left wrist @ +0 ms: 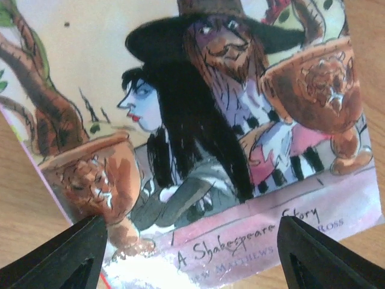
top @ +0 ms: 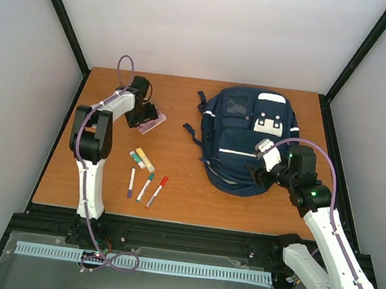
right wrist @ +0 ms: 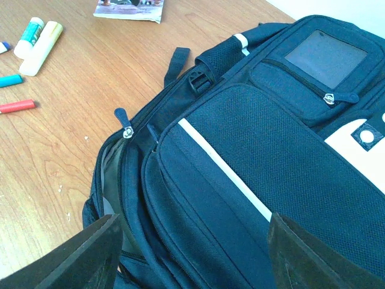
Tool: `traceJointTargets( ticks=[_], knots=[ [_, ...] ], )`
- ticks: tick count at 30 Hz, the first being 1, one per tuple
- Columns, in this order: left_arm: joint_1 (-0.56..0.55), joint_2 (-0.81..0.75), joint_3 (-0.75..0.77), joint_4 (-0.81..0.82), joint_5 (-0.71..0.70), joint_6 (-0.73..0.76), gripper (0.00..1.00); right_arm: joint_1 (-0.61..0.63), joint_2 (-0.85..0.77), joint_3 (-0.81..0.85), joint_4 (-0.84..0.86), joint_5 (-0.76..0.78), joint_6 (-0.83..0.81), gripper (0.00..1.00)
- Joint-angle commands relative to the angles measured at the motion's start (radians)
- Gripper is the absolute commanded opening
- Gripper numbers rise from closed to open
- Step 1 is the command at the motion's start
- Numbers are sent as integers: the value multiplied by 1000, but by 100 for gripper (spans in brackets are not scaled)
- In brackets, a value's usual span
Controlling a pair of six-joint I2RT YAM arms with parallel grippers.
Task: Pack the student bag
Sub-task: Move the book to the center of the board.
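Note:
The student bag (top: 242, 132) lies flat on the right half of the table, a navy backpack with white stripes and a pale patch. In the right wrist view its main zip gapes beside the zip pull (right wrist: 124, 130), showing grey lining (right wrist: 112, 174). My right gripper (top: 263, 167) hangs open over the bag's near end (right wrist: 240, 180), fingers wide apart with only fabric below them. An illustrated paperback book (top: 154, 122) lies at the back left. My left gripper (top: 143, 116) is open just above its cover (left wrist: 198, 120), fingertips (left wrist: 66, 256) spread over the book's near edge.
Two glue sticks (top: 141, 159) and three markers, purple (top: 131, 182), teal (top: 146, 187) and red (top: 157, 192), lie on the wood between the arms. The book (right wrist: 129, 9) and glue sticks (right wrist: 37, 38) also show in the right wrist view. Black frame posts border the table.

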Motion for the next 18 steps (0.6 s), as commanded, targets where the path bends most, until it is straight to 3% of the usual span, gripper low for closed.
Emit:
traceJointTargets(
  ticks=[1,5,8,18],
  knots=[
    [-9,-16,-98,-99,51,-13,80,-9,1,18,-3,-10,-6,67],
    [-9,-139,-106,-87,-40,4,83,-11,3,17,-3,-15,-6,67],
    [-5,-147,-17,-111,-109,11,89,-9,7,17,-4,-20,-7,67],
    [60,131,474,-222,-102,2,96,-16,13,16,-7,-19,-7,67]
  ],
)
